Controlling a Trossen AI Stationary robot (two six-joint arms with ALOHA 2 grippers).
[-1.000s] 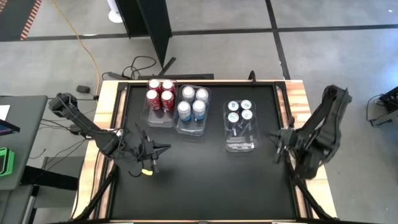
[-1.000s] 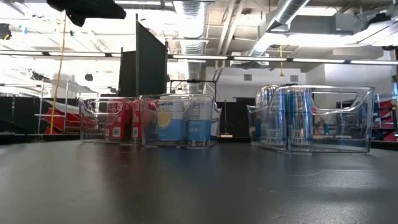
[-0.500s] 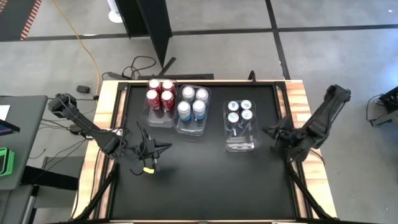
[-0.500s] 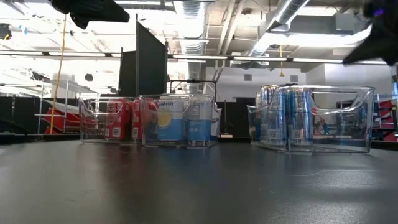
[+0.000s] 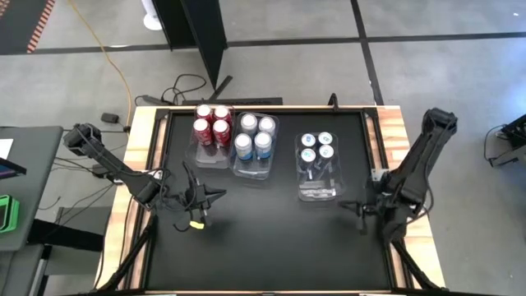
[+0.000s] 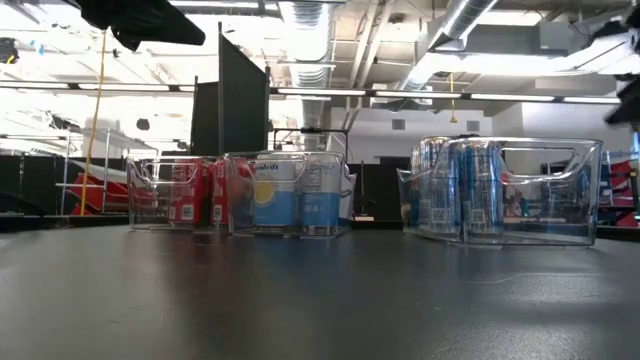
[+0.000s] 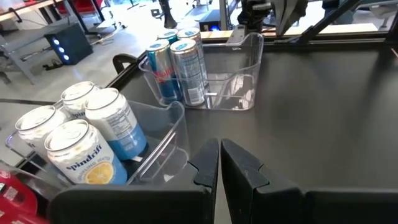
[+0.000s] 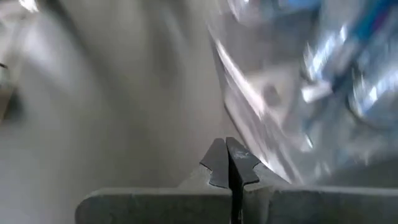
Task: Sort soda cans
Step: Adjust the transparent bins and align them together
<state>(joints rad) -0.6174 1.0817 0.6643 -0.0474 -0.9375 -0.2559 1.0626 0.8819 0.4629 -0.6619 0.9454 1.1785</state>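
Several red cans stand in a clear bin at the far left of the table. Several silver-white cans with light blue stand in the far part of the bin beside it. Several slimmer dark blue cans stand in the far half of a third bin. All three groups also show in the low view: red cans, silver-white cans, blue cans. My left gripper hovers shut, on the near side of the red and white bins. My right gripper is shut just past the near right corner of the blue-can bin.
The black table top spreads bare across the near half. The blue-can bin's near half holds no cans. Wooden table edges run along both sides. A dark partition and cables lie beyond the far edge.
My right arm has swung: its gripper first went toward the far edge beside the blue-can bin, then came toward the near edge and a little toward the left, ending by the bin's near right corner. The left arm and all cans have kept still.
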